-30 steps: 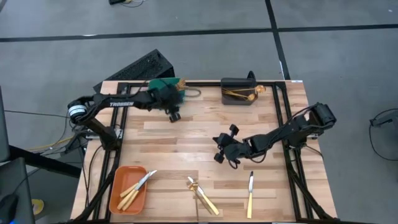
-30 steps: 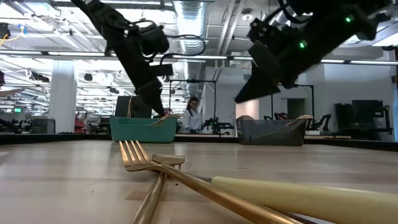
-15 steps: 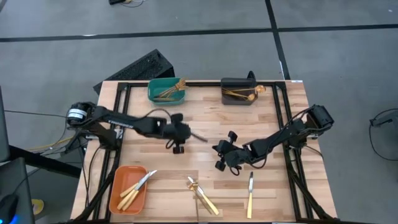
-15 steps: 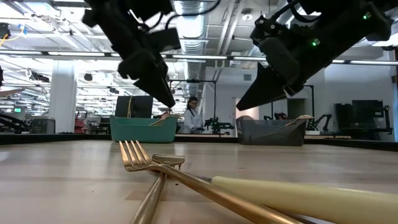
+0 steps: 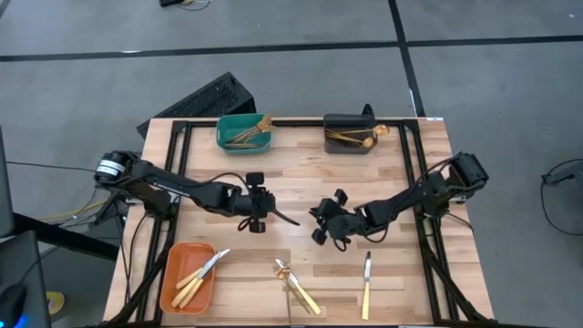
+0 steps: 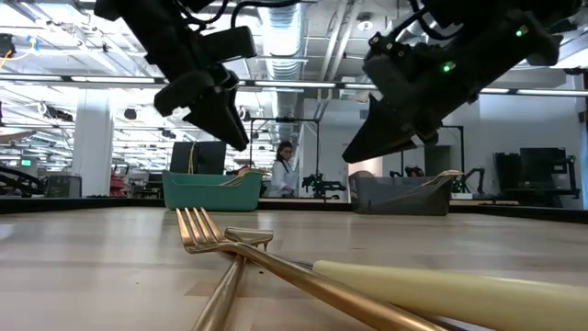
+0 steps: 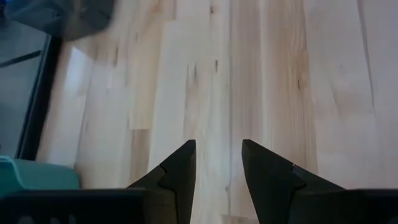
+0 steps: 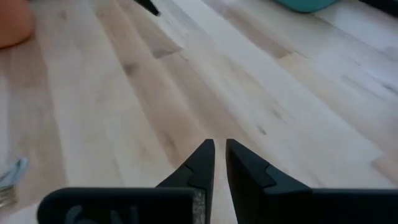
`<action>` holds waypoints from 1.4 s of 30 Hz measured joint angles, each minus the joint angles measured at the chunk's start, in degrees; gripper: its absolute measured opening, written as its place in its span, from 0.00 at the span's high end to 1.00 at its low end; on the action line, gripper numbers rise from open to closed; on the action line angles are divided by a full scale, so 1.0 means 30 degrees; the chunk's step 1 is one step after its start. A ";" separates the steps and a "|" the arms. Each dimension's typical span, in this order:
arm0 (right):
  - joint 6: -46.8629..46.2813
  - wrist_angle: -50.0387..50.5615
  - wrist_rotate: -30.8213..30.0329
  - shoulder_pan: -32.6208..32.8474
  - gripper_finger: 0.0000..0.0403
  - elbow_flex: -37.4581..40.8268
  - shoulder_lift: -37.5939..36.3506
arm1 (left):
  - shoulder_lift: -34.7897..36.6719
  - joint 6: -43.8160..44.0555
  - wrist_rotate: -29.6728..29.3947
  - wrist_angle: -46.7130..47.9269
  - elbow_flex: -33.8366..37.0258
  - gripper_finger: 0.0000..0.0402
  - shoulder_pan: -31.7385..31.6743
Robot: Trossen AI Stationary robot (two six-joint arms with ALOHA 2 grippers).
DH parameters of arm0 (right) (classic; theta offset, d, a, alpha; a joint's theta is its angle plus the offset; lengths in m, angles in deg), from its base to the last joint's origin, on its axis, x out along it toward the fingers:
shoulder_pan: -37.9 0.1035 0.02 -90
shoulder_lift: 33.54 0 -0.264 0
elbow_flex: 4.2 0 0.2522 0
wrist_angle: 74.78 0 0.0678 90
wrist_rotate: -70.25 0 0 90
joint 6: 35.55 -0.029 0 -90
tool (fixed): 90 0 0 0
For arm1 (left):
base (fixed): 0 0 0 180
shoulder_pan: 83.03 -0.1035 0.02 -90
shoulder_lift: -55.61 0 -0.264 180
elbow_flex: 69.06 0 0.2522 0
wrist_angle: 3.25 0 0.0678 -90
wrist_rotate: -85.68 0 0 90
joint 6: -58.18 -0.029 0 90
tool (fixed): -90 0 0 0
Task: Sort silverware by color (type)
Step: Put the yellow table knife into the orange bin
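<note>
Silverware (image 5: 366,283) untouched; both pincers empty

In the low view the cream knife handle (image 6: 478,292) at 5 o'clock runs off the picture's right edge, its blade unseen. The silverware in the teal bin (image 5: 243,133) at 11 o'clock on the desk (image 5: 301,196) (a gold tangle) is too small to count. A blurred person (image 6: 284,172) stands far behind.
</note>
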 joint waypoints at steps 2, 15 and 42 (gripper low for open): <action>-0.0158 0.0453 -0.0737 -0.0220 0.83 -0.0024 -0.0031 | 0.0172 0.0257 -0.0104 -0.0079 -0.0007 0.71 -0.0002; -1.5649 1.8528 -0.0100 0.3738 0.83 -0.0007 -0.4640 | 0.0278 0.2567 -0.0970 -0.0173 0.0082 0.71 -0.0135; 0.9207 1.4237 0.8303 1.0351 0.83 -0.2193 -0.1545 | 0.0147 0.9300 -0.3416 -0.3948 0.0080 0.71 0.4799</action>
